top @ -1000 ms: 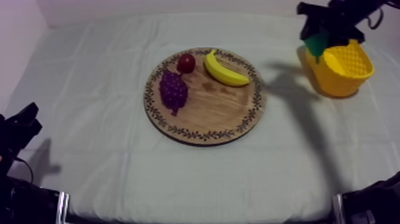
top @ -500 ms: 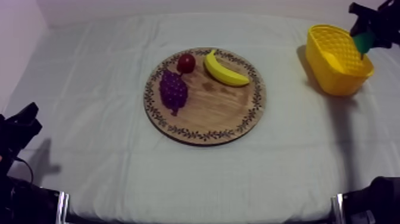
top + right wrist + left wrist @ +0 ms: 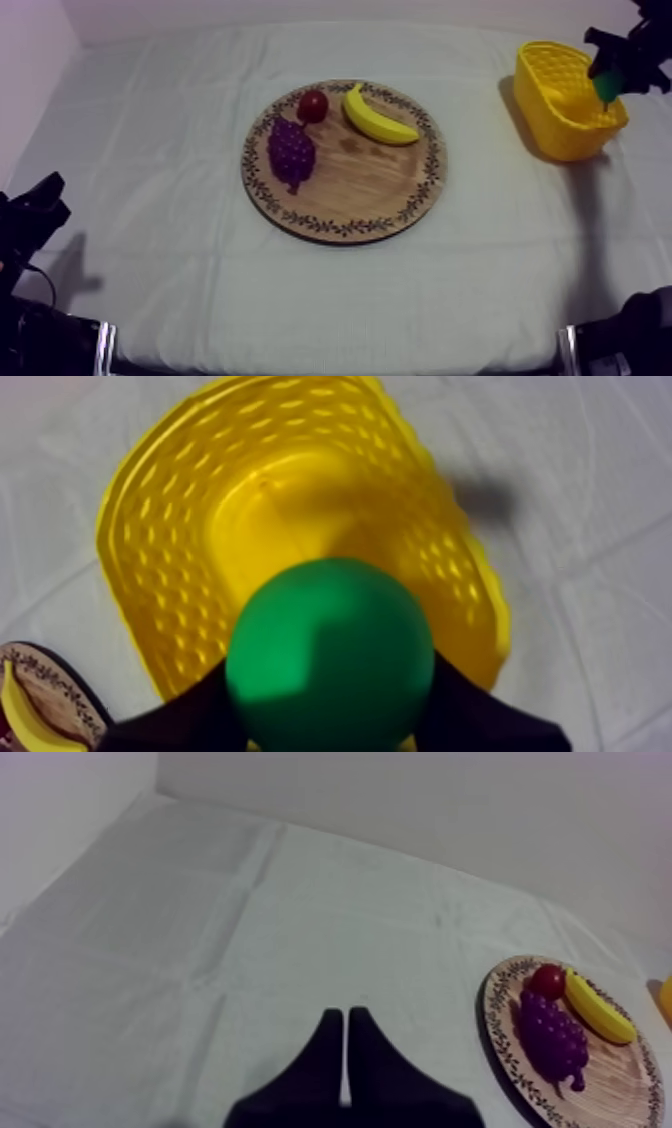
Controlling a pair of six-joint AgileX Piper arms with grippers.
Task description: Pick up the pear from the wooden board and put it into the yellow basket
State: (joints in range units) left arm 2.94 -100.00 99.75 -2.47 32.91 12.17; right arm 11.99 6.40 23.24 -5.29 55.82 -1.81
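Note:
The green pear (image 3: pixel 606 87) hangs over the far right rim of the yellow basket (image 3: pixel 560 105), with my right gripper (image 3: pixel 615 72) shut on it. In the right wrist view the pear (image 3: pixel 330 646) sits between the black fingers (image 3: pixel 185 714), directly above the basket's (image 3: pixel 290 486) open inside. The round wooden board (image 3: pixel 350 190) lies mid-table. My left gripper (image 3: pixel 38 205) rests at the table's left edge, and its fingers (image 3: pixel 328 1052) lie together as a narrow wedge over bare cloth.
On the board lie a banana (image 3: pixel 378 117), a bunch of grapes (image 3: pixel 291 152) and a small red fruit (image 3: pixel 313 105). The left wrist view shows the board (image 3: pixel 615 1077) with the grapes (image 3: pixel 550 1037) off to the side.
My right gripper has carried the pear rightward, from the basket's left rim across to its right side. The left arm and the fruit on the board have not moved.

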